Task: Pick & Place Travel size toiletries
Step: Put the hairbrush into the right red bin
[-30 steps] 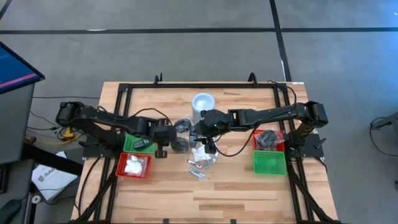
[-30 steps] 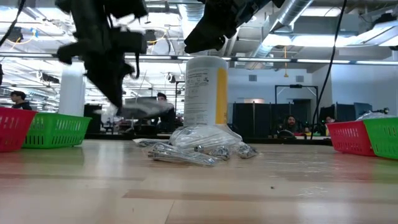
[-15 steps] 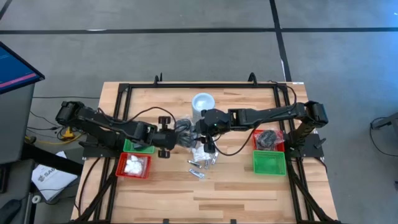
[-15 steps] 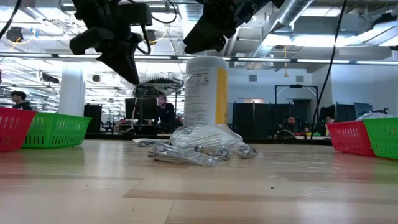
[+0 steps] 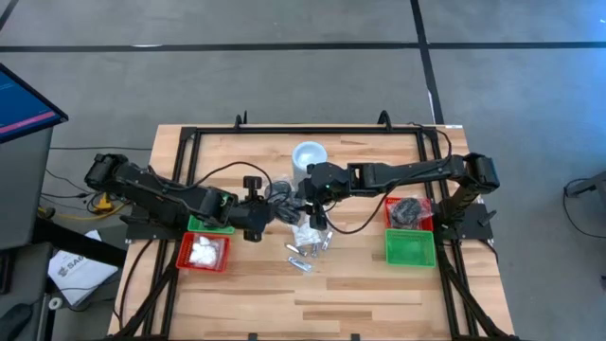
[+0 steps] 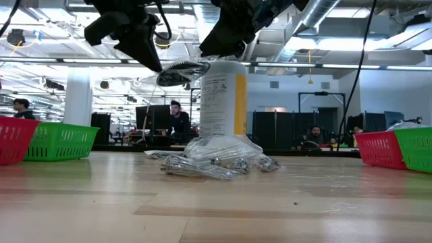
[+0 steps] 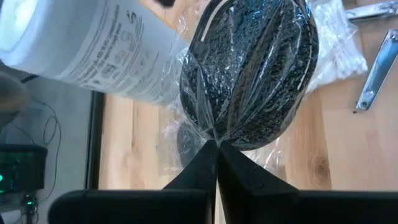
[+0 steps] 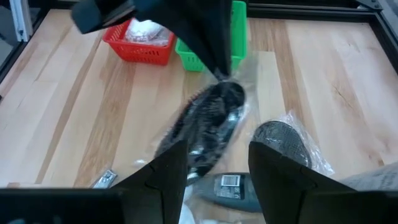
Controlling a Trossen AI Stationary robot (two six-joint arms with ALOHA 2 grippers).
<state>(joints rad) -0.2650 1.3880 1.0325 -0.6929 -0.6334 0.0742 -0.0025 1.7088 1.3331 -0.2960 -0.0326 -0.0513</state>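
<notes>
Holding wrapped black round item by its plastic, L pincer clamped, above counter nr white canister. R pincer part-open, nothing held, over toiletry pile.

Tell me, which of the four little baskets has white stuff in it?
The red basket on the left arm's side, at the near-left of the table, holds the white packets. The other red basket, on the right, holds dark items, and neither green basket shows anything white.
</notes>
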